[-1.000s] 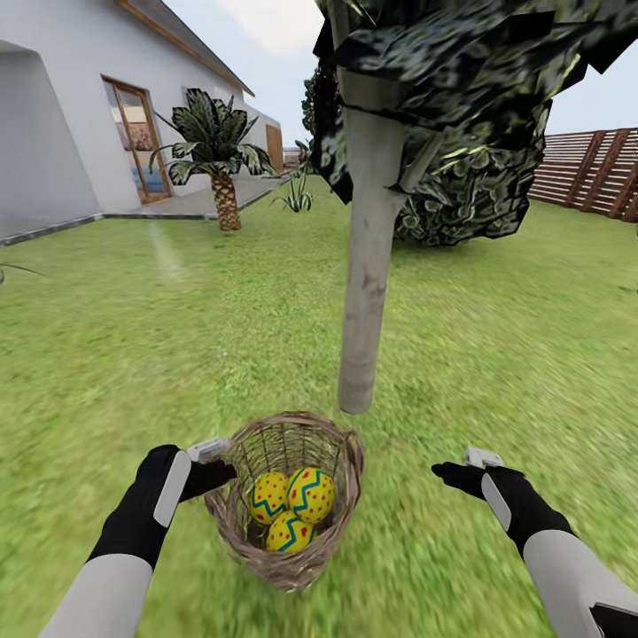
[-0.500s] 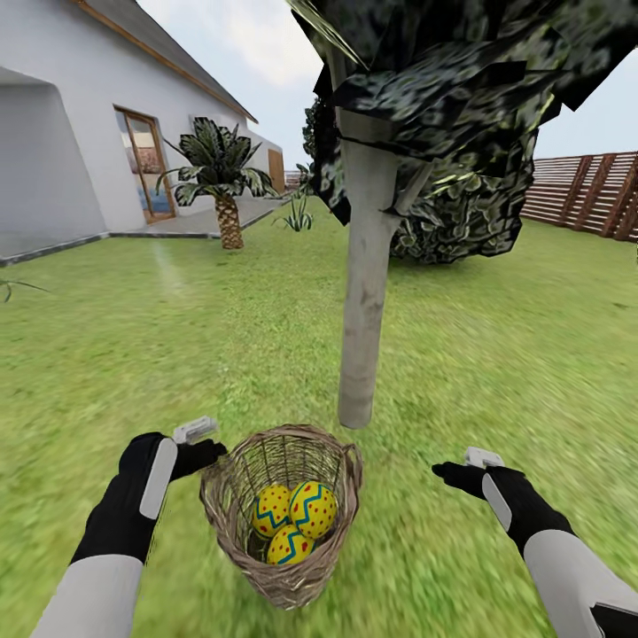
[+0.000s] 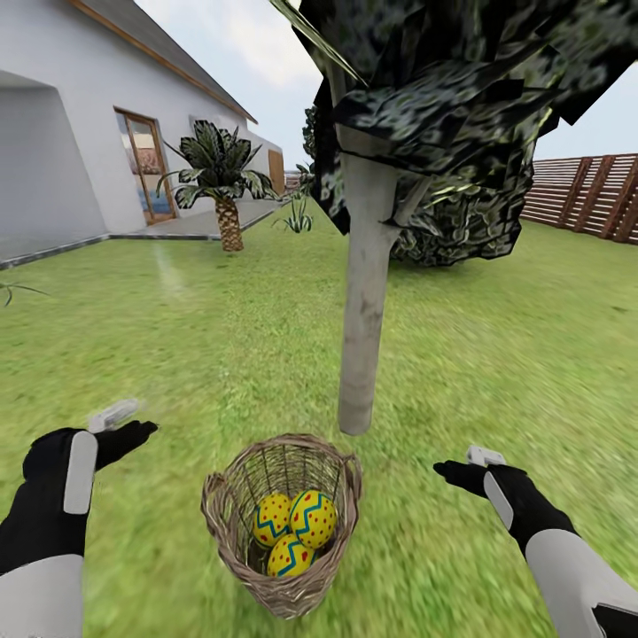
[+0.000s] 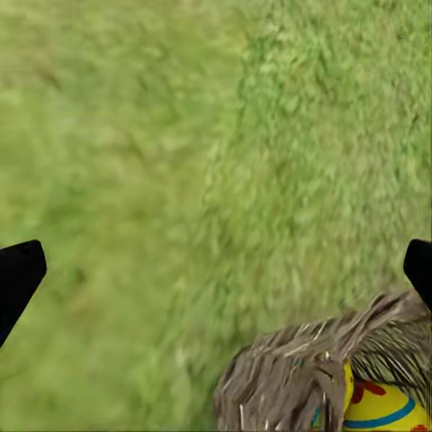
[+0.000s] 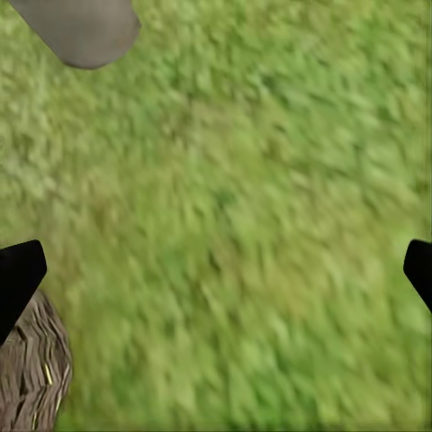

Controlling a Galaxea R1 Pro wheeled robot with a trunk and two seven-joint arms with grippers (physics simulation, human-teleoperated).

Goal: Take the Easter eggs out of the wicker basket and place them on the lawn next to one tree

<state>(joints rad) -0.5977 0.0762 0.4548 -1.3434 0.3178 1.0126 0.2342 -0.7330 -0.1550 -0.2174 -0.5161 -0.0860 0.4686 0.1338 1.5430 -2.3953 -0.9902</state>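
Observation:
The wicker basket (image 3: 282, 523) stands on the lawn (image 3: 177, 337) just in front of the tree (image 3: 361, 310) with its pale trunk. Three Easter eggs lie inside it: one on the left (image 3: 269, 519), one on the right (image 3: 313, 518), one in front (image 3: 290, 556). My left gripper (image 3: 128, 424) hovers open, well left of the basket. The right gripper (image 3: 465, 466) is open to the basket's right, apart from it. In the left wrist view the basket (image 4: 297, 382) and an egg (image 4: 389, 407) show beyond the gripper (image 4: 216, 274). The right wrist view has the trunk foot (image 5: 81, 31), basket edge (image 5: 27, 373) and gripper (image 5: 216, 274).
A palm (image 3: 221, 177) stands by the grey house (image 3: 62, 133) at the far left. A dark bush (image 3: 452, 226) sits behind the tree, and a slatted wooden fence (image 3: 585, 186) runs along the far right. Grass stretches on all sides.
My left gripper has drawn away from the basket's rim, out to the left. The view has shifted slightly. The right arm holds its place.

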